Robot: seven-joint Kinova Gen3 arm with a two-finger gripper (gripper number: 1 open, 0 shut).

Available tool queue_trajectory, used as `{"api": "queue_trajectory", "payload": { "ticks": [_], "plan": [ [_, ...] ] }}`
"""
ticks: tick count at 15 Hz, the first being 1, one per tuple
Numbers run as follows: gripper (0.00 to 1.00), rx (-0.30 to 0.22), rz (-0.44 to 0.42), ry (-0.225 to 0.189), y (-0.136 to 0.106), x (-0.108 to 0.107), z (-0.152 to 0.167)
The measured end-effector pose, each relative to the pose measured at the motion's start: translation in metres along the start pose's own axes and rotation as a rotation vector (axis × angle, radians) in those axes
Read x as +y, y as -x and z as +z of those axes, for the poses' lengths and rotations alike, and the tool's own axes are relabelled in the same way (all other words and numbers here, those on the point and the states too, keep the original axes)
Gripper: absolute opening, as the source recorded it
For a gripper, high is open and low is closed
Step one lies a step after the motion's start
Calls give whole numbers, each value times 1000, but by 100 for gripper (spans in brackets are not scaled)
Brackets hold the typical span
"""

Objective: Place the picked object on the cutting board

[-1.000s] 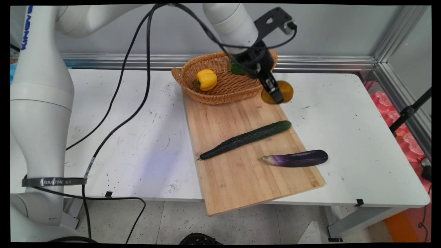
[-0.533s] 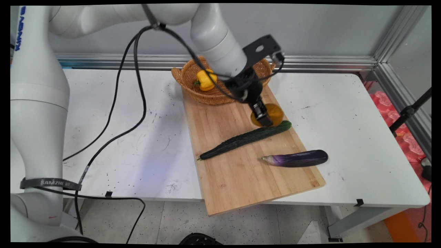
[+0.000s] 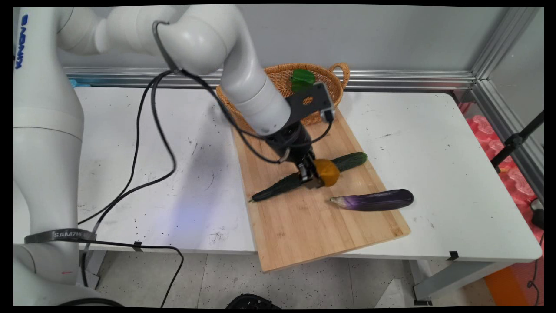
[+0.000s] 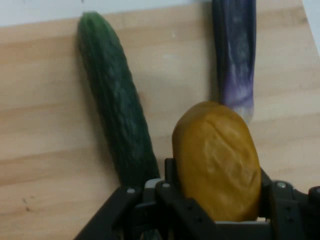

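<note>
My gripper [image 3: 316, 174] [image 4: 216, 192] is shut on an orange-brown round fruit [image 3: 328, 172] [image 4: 216, 159] and holds it low over the wooden cutting board [image 3: 304, 226] [image 4: 45, 130]. Directly under the hand lies a long dark green cucumber [image 3: 352, 160] [image 4: 116, 105], stretched diagonally across the board. A purple eggplant [image 3: 373, 200] [image 4: 235, 50] rests on its near side, at the board's right edge.
A wicker basket [image 3: 334, 82] stands at the board's far end with a green pepper [image 3: 302, 79] inside; the arm hides much of it. Black cables hang from the arm over the table's left half. The table's right edge borders an aluminium frame.
The arm has swung down and toward the near side, carrying the orange-brown fruit from beside the basket to just above the cucumber's middle. Cucumber and eggplant have stayed put.
</note>
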Motion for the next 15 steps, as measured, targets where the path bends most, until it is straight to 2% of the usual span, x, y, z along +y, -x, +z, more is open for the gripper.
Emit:
{"api": "queue_trajectory", "payload": {
  "ticks": [4,15],
  "plan": [
    [0,-15,43,8,20,10,12],
    [0,-35,133,50,49,34,33]
  ]
}}
